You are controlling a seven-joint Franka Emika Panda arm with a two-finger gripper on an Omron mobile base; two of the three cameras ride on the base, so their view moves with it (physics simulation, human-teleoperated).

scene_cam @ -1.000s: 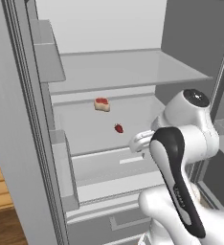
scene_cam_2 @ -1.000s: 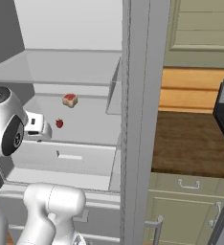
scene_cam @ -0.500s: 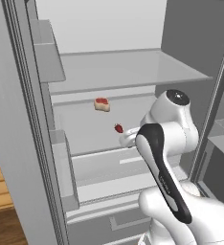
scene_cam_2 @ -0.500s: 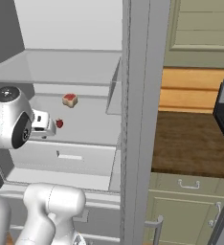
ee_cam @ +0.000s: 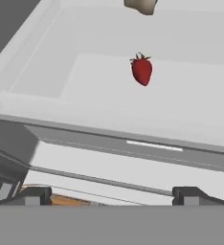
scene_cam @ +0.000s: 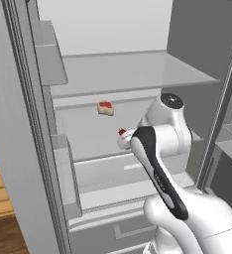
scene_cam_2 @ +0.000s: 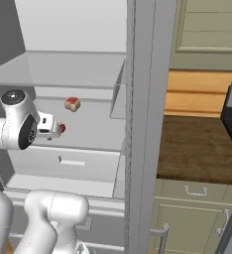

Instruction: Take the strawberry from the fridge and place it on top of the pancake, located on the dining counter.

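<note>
1. Strawberry (ee_cam: 141,71) is not picked up yet: it lies loose on a pale shelf (ee_cam: 190,115) inside the fridge (scene_cam: 19,149), roughly midway along the shelf and back from its front edge.
2. From where I stand, the fridge is open, so that part looks done. Everything else is left: the grab, the lift out, the trip to the dining counter, and the setting down on the pancake.
3. The gripper (ee_cam: 111,194) hangs in front of the shelf, pointed at the berry. Its jaws stand wide apart with nothing between them, and the berry sits well beyond the fingertips (ee_cam: 35,195).
4. In the left base view the arm's wrist covers most of the berry; just a red speck (scene_cam: 122,132) peeks out beside it. In the right base view the berry (scene_cam_2: 62,128) shows just past the hand.
5. On the same shelf, farther back, lies a pale block with a red top (scene_cam: 106,107), apart from the berry and not the thing wanted.
6. The shelf above (scene_cam: 133,72) looks bare as far as I can see, and the door bin (scene_cam: 48,54) on the left shows nothing in it from this angle.
7. Below the berry's shelf is a drawer front (scene_cam_2: 71,163); what it holds I cannot tell.
</note>
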